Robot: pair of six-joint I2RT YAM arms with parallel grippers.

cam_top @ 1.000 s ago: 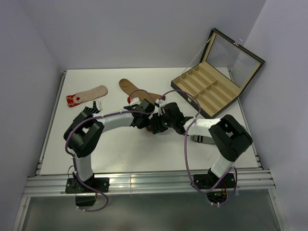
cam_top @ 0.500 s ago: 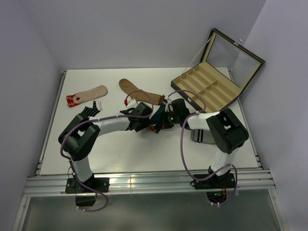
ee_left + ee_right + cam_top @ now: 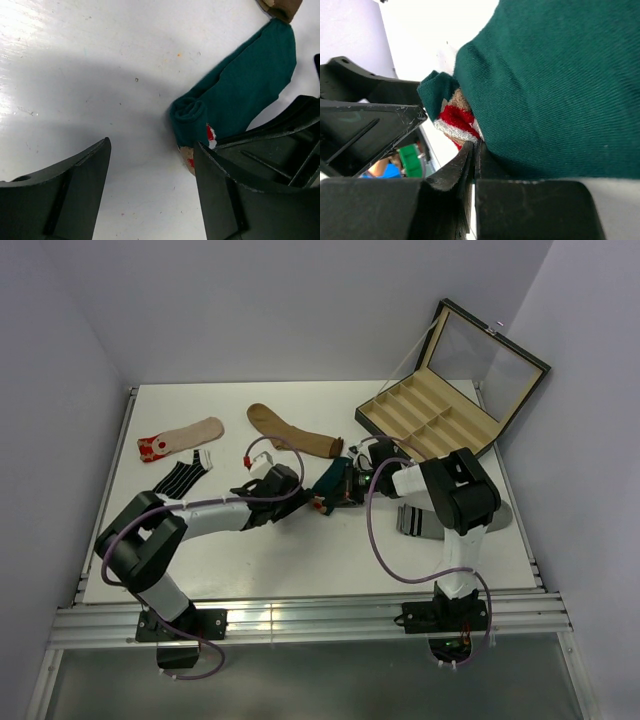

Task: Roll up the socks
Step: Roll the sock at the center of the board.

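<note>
White table top (image 3: 300,560) at centre, matte, with faint specks and a bright glare patch in the left wrist view. Plain pale lilac-grey walls (image 3: 300,300) at 9, 12 and 3 o'clock. Aluminium rails (image 3: 310,618) along the 6 o'clock edge, a grey glossy panel (image 3: 300,680) below. Even, soft light; blurred shadows.

No legible text or markings

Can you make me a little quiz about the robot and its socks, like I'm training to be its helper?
1. True or false: the left hand is gripping a sock.
2. Which one pinches the teal sock? A: the left hand. B: the right hand. C: neither.
3. Fill in: the lid of the case stands ____.
Key: 1 false, it is open and holds nothing. 2 B. 3 open.
</note>
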